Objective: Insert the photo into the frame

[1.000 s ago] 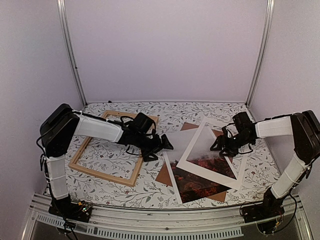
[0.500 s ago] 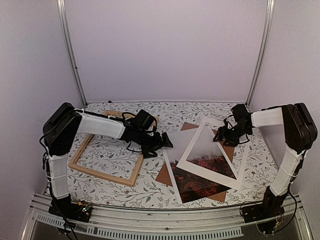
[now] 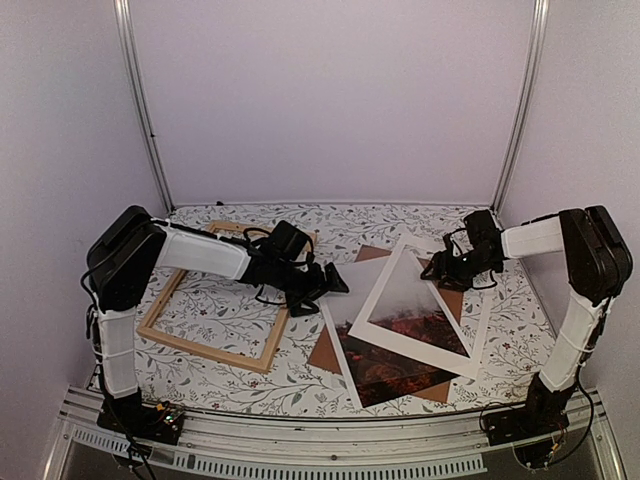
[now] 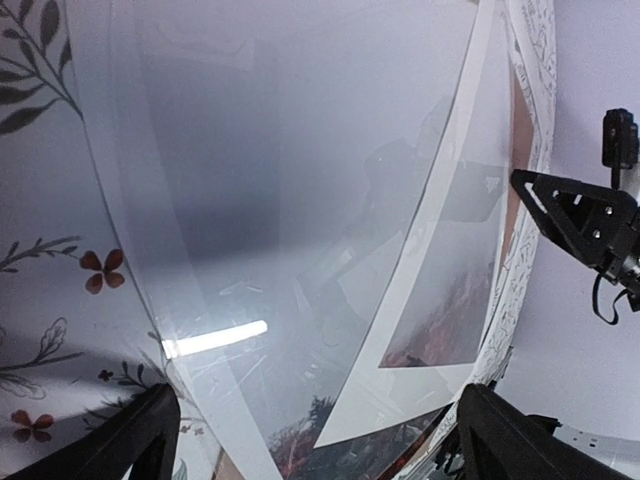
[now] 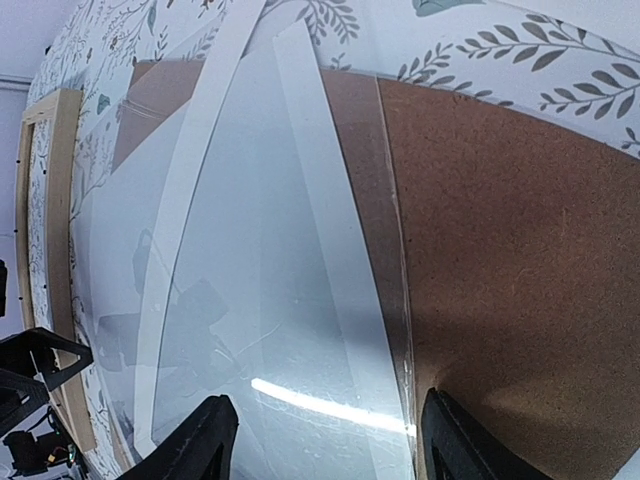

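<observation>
Item 1, photo: flat, right of the frame, partly under white mat; long axis near-to-far, skewed; left gripper wide, empty, between frame and photo, nearer; right gripper part-spread, empty, farthest from frame.

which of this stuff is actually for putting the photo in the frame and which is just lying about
For the job:
- thin rectangular photo print, dark red-orange foliage fading to misty white
- large rectangular frame of light natural-wood strips

Just lying about:
- white cardboard mat with a rectangular opening
- plain brown backing board
</observation>
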`<act>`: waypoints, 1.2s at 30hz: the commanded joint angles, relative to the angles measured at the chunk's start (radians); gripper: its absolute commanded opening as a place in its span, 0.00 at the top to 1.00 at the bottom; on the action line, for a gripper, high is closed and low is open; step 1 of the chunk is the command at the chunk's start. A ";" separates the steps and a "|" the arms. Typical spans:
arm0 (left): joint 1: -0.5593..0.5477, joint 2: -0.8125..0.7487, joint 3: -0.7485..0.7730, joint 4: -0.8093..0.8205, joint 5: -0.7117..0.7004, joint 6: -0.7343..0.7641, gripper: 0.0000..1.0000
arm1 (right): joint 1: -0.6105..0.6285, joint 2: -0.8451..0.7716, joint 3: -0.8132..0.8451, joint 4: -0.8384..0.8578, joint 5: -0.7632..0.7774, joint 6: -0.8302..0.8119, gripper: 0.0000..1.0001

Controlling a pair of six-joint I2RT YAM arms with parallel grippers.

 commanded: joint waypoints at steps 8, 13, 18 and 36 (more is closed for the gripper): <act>-0.006 0.057 -0.056 0.008 0.006 -0.060 0.00 | 0.055 0.024 -0.112 -0.010 -0.075 0.065 0.33; -0.006 0.055 -0.078 0.048 0.012 -0.079 0.00 | 0.056 0.017 -0.132 0.010 -0.089 0.078 0.33; -0.007 0.057 -0.091 0.083 0.018 -0.093 0.00 | 0.057 0.021 -0.152 0.050 -0.144 0.109 0.33; -0.001 0.026 -0.160 0.277 0.037 -0.087 0.00 | 0.056 0.033 -0.161 0.094 -0.196 0.146 0.34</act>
